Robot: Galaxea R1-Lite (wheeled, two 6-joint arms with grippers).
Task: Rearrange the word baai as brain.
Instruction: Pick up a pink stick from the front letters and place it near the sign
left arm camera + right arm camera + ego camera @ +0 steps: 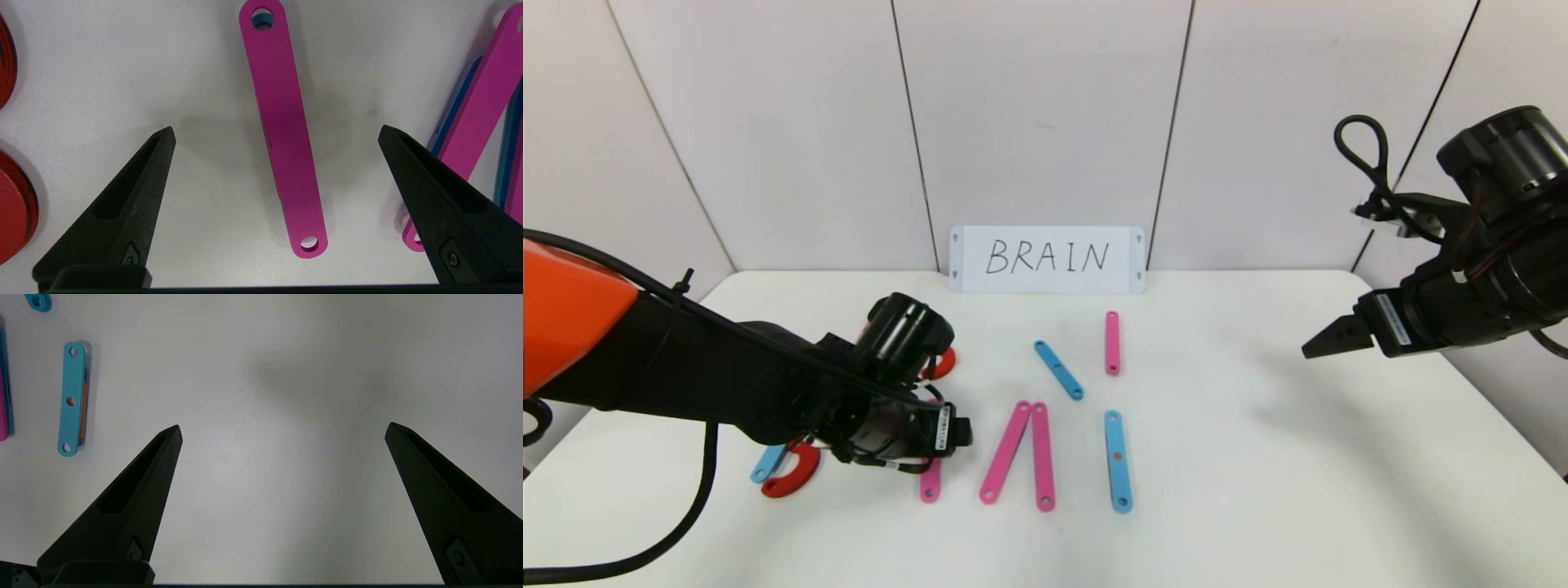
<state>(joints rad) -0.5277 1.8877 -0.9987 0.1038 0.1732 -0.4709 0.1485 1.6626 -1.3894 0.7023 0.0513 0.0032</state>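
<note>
Left gripper hangs low over the near-left part of the white table, jaws spread wide and holding nothing, and right between its fingers lies a pink strip flat on the surface, touched by neither finger. In the head view only that strip's near end pokes out from under the wrist. Close by on the left, a red curve and a small blue strip sit beside each other. Toward the middle, two long pink strips meet at their far ends in a narrow peak, with an upright blue strip just to their right. Farther back, a slanted blue strip and a short pink strip stand apart, another red curve peeking out behind the left arm. Right gripper hovers high over bare table at the right, jaws fully released, empty. No containers out here. Against the back wall stands the white card reading BRAIN.
</note>
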